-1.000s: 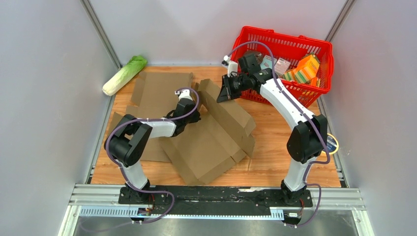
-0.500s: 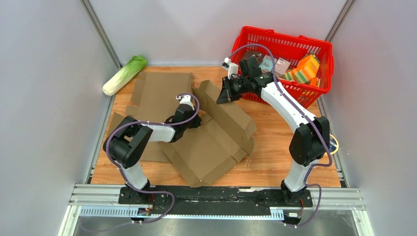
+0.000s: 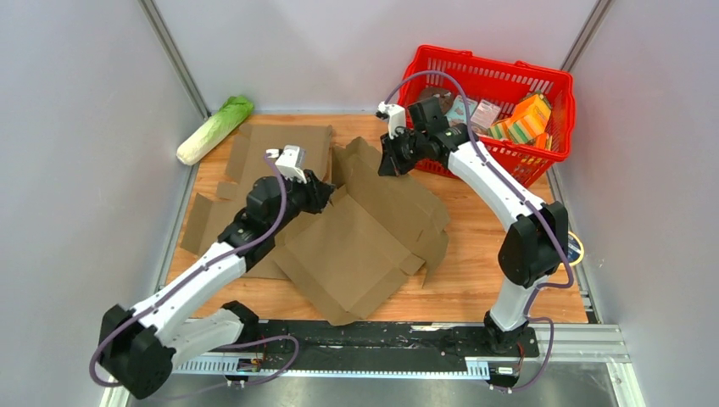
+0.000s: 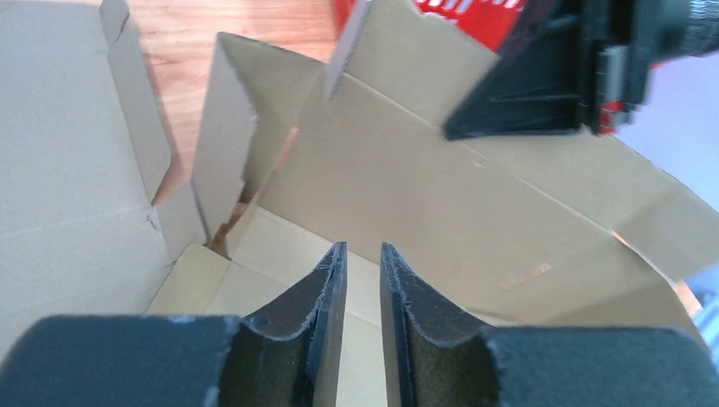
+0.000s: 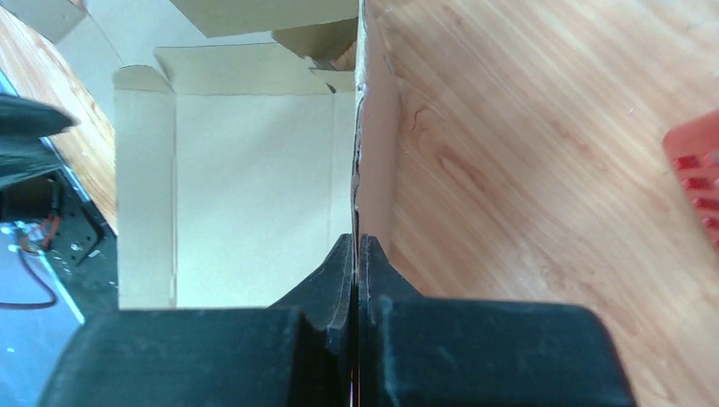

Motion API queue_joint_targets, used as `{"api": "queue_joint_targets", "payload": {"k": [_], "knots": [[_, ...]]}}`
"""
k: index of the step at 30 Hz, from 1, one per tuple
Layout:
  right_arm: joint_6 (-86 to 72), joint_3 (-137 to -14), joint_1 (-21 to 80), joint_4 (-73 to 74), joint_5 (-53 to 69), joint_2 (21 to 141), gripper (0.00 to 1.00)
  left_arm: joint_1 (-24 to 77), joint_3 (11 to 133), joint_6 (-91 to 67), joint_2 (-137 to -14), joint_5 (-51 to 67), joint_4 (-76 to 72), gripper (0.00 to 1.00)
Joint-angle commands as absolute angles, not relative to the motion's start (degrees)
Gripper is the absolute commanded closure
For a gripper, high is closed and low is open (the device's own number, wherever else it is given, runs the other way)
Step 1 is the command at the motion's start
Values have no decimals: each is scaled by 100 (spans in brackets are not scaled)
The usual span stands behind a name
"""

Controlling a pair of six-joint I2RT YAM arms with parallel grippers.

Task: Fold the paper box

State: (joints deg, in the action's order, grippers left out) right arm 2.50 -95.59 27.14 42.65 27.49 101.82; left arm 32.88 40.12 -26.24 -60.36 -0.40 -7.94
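The paper box (image 3: 356, 246) is a brown cardboard sheet, partly folded, in the middle of the table. One panel stands raised at its far side. My right gripper (image 3: 387, 163) is shut on the top edge of that raised panel; in the right wrist view the panel edge (image 5: 359, 153) runs into the closed jaws (image 5: 357, 239). My left gripper (image 3: 315, 193) hovers at the box's left side, its jaws a narrow gap apart and empty (image 4: 363, 248), pointing at the inner face of the raised panel (image 4: 441, 186). The right gripper also shows in the left wrist view (image 4: 543, 76).
A second flat cardboard sheet (image 3: 271, 148) lies at the back left under the box. A cabbage (image 3: 214, 129) lies at the far left corner. A red basket (image 3: 475, 55) with several packages stands at the back right. A dark round object (image 3: 575, 248) sits at the right edge.
My left arm has stretched out, its elbow swinging down-left and its gripper shifting slightly left and back. The box's near part has settled flatter. The right gripper still holds the panel, hardly moved.
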Motion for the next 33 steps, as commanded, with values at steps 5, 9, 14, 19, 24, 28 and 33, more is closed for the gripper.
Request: {"api": "queue_joint_targets", "payload": {"k": [5,9,14,19,24,28,33], "knots": [[1810,-10406,2918,4543,2496,10309,99,3147,5728,-1777,-5781,475,1826,63],[2179,-10765,2918,4842,2522,10424,100,3112,6861,-1442,-6318,212,2522,56],[2469,-10977,2962,5150,2610,10476,100,3094,7592,-1152,-6845,246,2723,55],[2540,-11074,2962,5247,2786,10485,100,3094,8612,-914,-7522,316,3339,54],[2628,-11109,2962,5317,2882,10494,100,3102,8876,-914,-7892,422,3340,53],[2680,-11083,2962,5282,2953,10468,100,3103,9035,-967,-8147,387,3401,57],[2725,-11100,2971,5264,3058,10433,100,3103,9052,-1037,-8340,466,3226,58]]}}
